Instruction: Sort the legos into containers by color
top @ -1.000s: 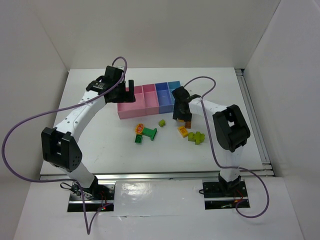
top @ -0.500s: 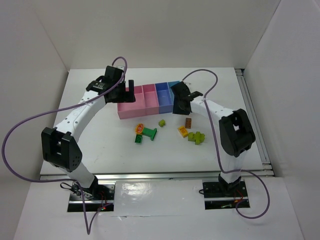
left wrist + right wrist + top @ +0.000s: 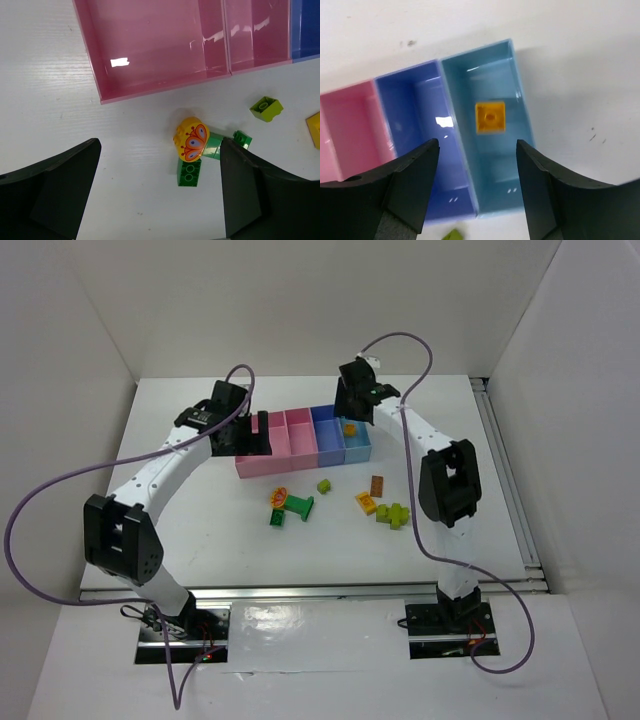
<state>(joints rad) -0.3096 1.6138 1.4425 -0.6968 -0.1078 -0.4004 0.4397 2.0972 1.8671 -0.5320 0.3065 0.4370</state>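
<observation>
White table (image 3: 220,530); white walls (image 3: 300,310)

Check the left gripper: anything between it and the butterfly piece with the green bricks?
Nothing visible. The left gripper hangs open over the butterfly piece and the green bricks touching it; the wide pink bin lies beyond them.

Left gripper (image 3: 160,146), right gripper (image 3: 477,144) agape

bins (image 3: 262,470): four joined, open, wide pink/narrow pink/blue-purple/light blue | orange brick (image 3: 490,117): flat inside light blue | dark green cluster (image 3: 298,506), lime brick (image 3: 324,484), yellow brick (image 3: 366,502), brown brick (image 3: 377,485): loose before bins
</observation>
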